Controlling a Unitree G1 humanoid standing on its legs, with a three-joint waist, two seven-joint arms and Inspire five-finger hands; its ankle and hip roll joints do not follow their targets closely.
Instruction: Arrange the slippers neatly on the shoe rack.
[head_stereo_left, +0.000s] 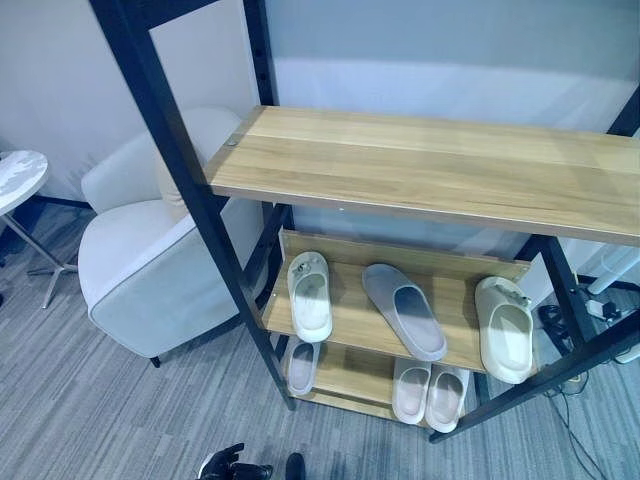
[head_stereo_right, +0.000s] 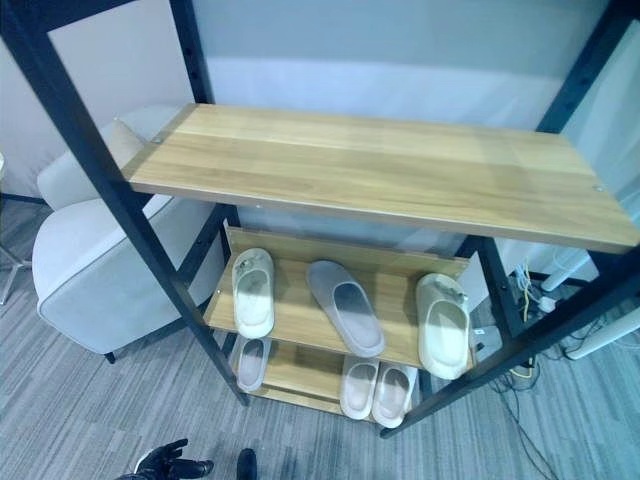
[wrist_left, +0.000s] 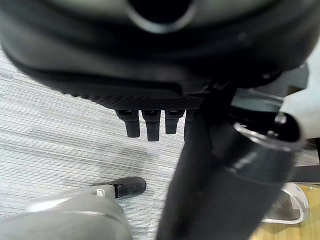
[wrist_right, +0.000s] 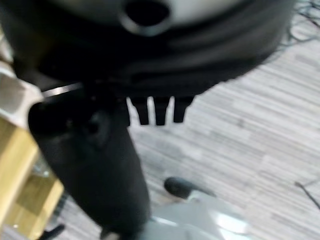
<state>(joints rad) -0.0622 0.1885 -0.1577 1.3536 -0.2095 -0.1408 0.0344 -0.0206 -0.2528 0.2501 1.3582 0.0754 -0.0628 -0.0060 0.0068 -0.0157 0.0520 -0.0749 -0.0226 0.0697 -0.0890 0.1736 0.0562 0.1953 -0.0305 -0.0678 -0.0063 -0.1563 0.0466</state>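
Shoe rack (head_stereo_left: 430, 165) with black posts and wooden shelves. On the middle shelf (head_stereo_left: 355, 320): cream slipper (head_stereo_left: 310, 295) at the left end, grey slipper (head_stereo_left: 405, 310) angled in the centre, cream slipper (head_stereo_left: 505, 328) at the right end. On the bottom shelf (head_stereo_left: 345, 375): single slipper (head_stereo_left: 301, 366) left, pair (head_stereo_left: 430, 392) right. White armchair (head_stereo_left: 150, 250) just beside the rack's left post. Left hand (wrist_left: 150, 122) and right hand (wrist_right: 157, 110) over the grey floor (head_stereo_left: 100, 420), fingers relaxed, grasping nothing.

Three slippers (head_stereo_left: 404, 309) lie on the shoe rack (head_stereo_left: 430, 165)'s middle shelf, three below, armchair (head_stereo_left: 150, 250) left.
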